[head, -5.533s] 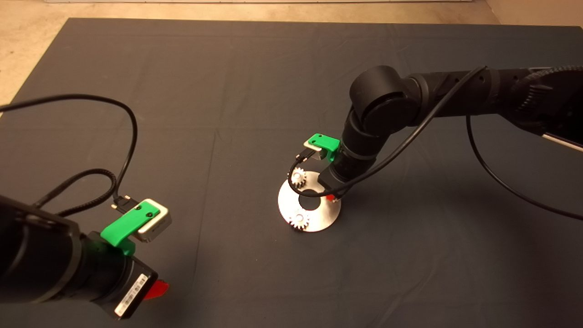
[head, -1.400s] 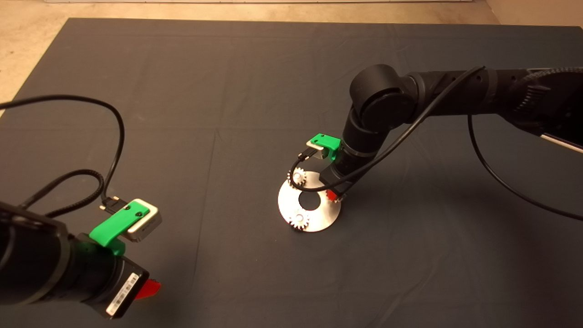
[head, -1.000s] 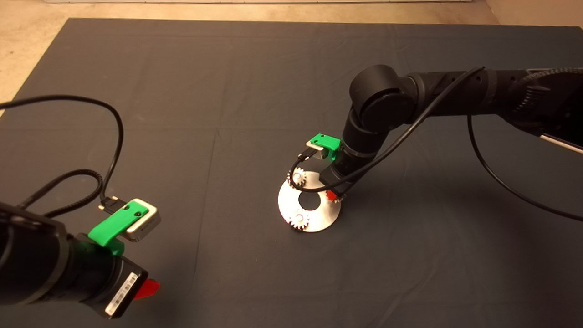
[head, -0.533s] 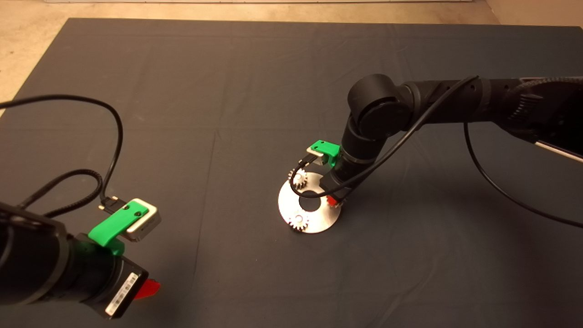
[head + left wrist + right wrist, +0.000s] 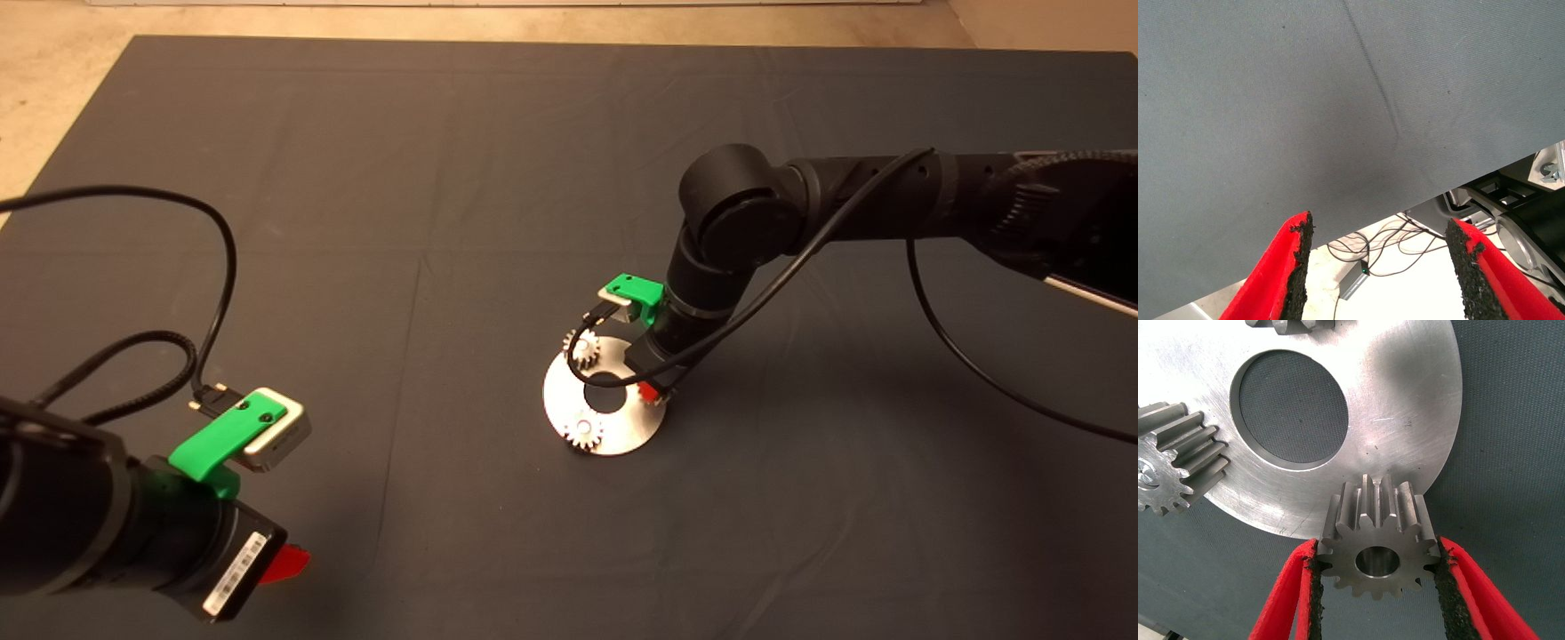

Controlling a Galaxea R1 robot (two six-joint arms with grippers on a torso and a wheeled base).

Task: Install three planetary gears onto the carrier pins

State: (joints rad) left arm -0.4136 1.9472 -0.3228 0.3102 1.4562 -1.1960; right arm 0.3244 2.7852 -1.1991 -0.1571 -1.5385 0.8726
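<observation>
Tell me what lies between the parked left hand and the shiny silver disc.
Only bare dark mat between left hand and shiny silver disc, per the head view.

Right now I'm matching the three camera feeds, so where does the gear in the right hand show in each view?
Head view: the held gear is a sliver at the disc's right edge, under the right hand.
Right wrist view: gear fills the lower middle, between the red fingers, over the disc's rim.
Left wrist view: not in it; mat, floor, cables and black equipment.
Shared landmark: the disc's centre hole.
</observation>
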